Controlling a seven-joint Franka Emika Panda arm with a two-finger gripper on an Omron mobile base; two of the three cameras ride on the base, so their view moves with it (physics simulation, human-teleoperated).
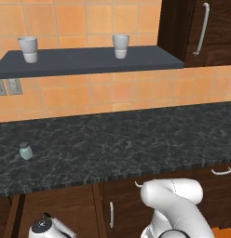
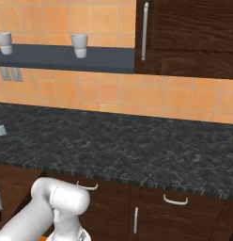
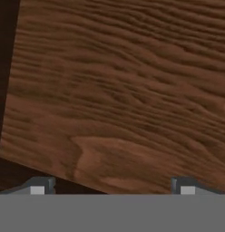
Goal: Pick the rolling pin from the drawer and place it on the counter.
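Two cups [image 1: 28,49] on one shelf [image 1: 89,61], one shaker [image 1: 26,151].

Spread pincer [image 3: 112,186] before brown wood panel [image 3: 128,90]

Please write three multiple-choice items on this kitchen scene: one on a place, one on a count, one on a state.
1. Where does the shaker stand?
A. on the shelf
B. on the counter
C. on the floor

2. How many cups sit on the shelf?
A. one
B. two
C. four

3. How do the gripper jaws stand?
A. apart, empty
B. shut on a cup
C. shut on the shaker

Key: 1 B, it stands on the black slab at the left; 2 B, one cup at the left and another cup near the middle; 3 A, the tips stand wide apart before a brown wood panel.
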